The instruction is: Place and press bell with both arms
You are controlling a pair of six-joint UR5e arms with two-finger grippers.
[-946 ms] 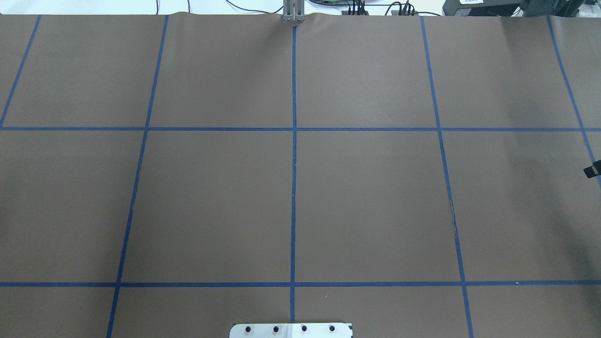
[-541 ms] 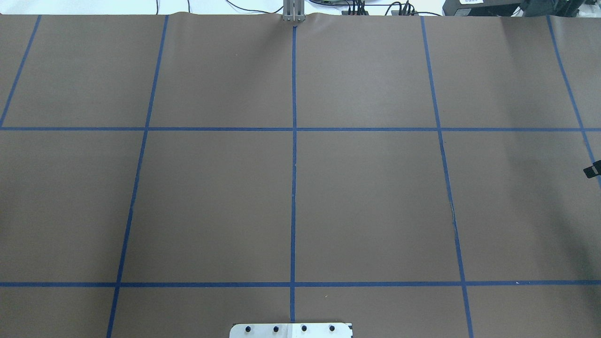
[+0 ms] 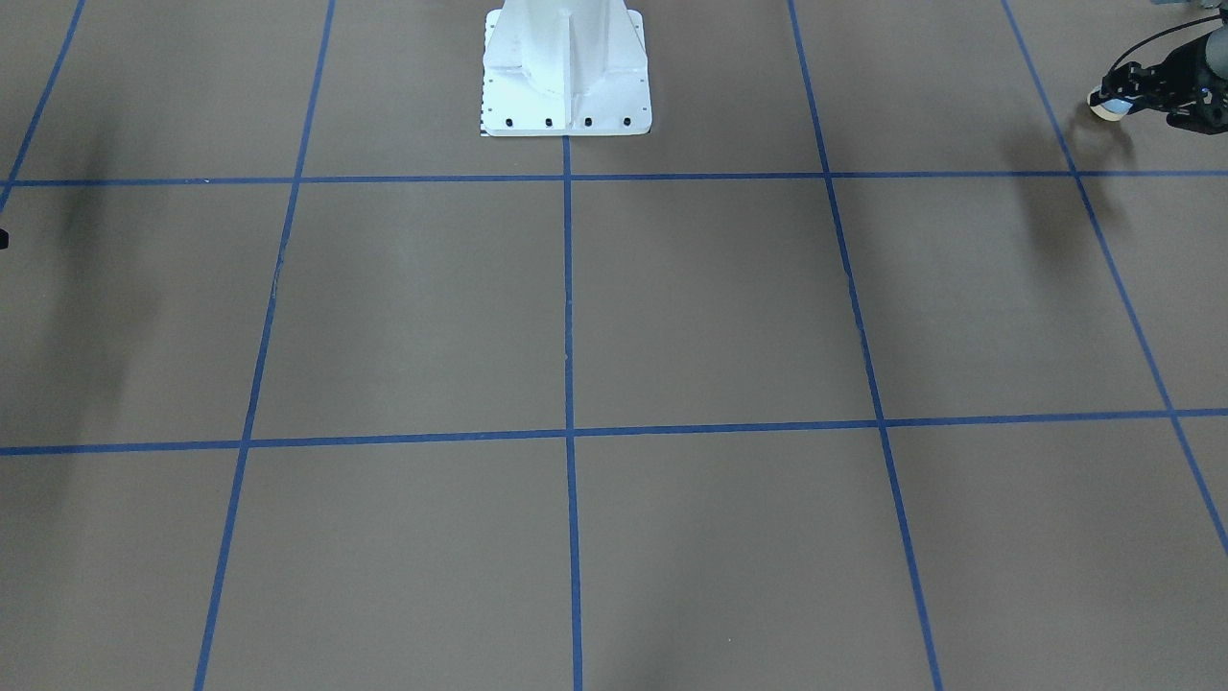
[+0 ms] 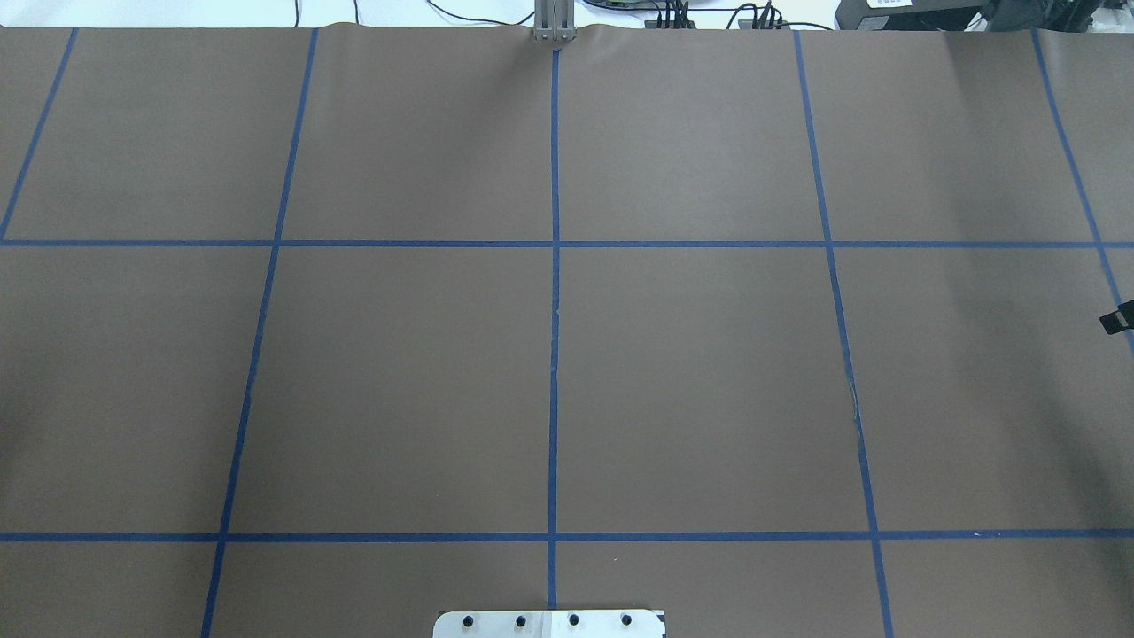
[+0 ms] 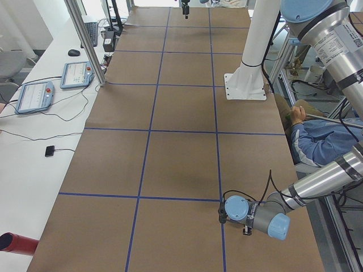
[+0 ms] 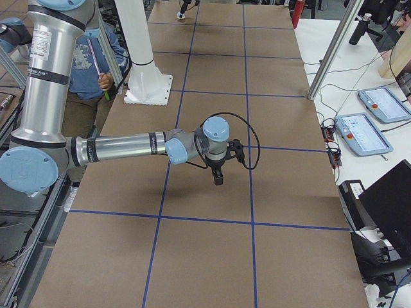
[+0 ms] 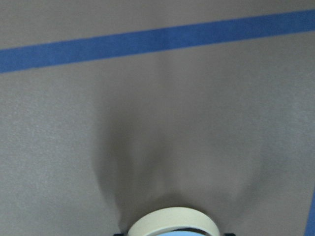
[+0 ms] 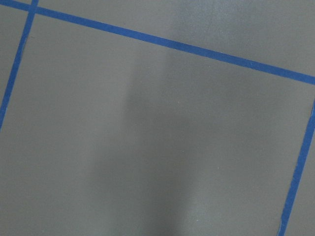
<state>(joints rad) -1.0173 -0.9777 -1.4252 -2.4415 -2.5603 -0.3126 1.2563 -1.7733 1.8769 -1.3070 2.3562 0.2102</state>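
Observation:
The light-blue bell (image 3: pixel 1106 105) with its cream base ring is held sideways in my left gripper (image 3: pixel 1121 91), above the table near its end on my left. In the left wrist view the cream base ring (image 7: pixel 173 221) shows at the bottom edge, over its shadow on the paper. The left arm (image 5: pixel 317 184) reaches in low. My right gripper (image 6: pixel 218 174) hangs empty over the table near its other end, fingers spread and pointing down. Only its black tip (image 4: pixel 1118 318) shows at the overhead view's right edge.
The table is covered in brown paper (image 4: pixel 691 381) with a grid of blue tape lines (image 4: pixel 555 354). The white bolted pedestal (image 3: pixel 565 67) stands at the robot's edge. Tablets (image 5: pixel 35 95) and cables lie beyond the far edge. A seated person (image 5: pixel 317 141) is behind the robot.
The right gripper's black tip at the overhead view's right edge has shifted very slightly towards the far side. My left gripper has closed onto the bell and moved a little.

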